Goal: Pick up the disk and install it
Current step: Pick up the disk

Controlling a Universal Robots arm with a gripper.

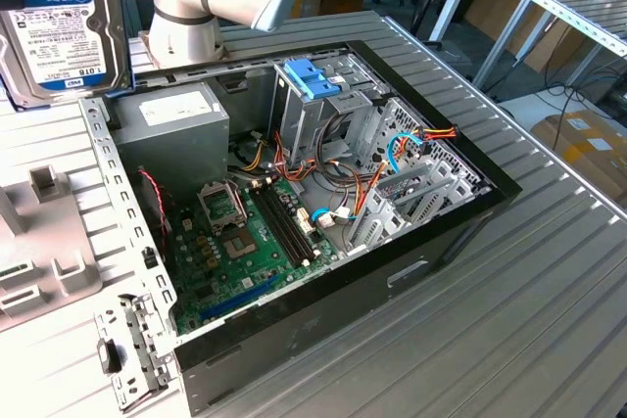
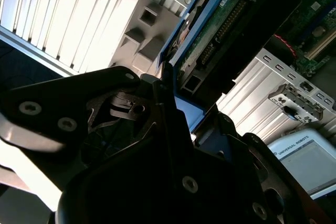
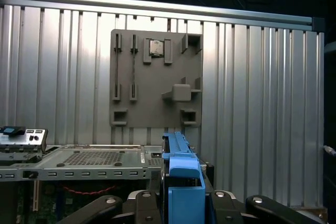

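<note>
The disk hangs upright, label outward, just beyond the case's corner at the exterior view's left. In the first wrist view the gripper is clamped on the disk. Inside the case sit the power supply, then the blue latch.

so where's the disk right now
The disk is up in the air at the exterior view's top left, above the computer case's corner by the grey power supply.
</note>
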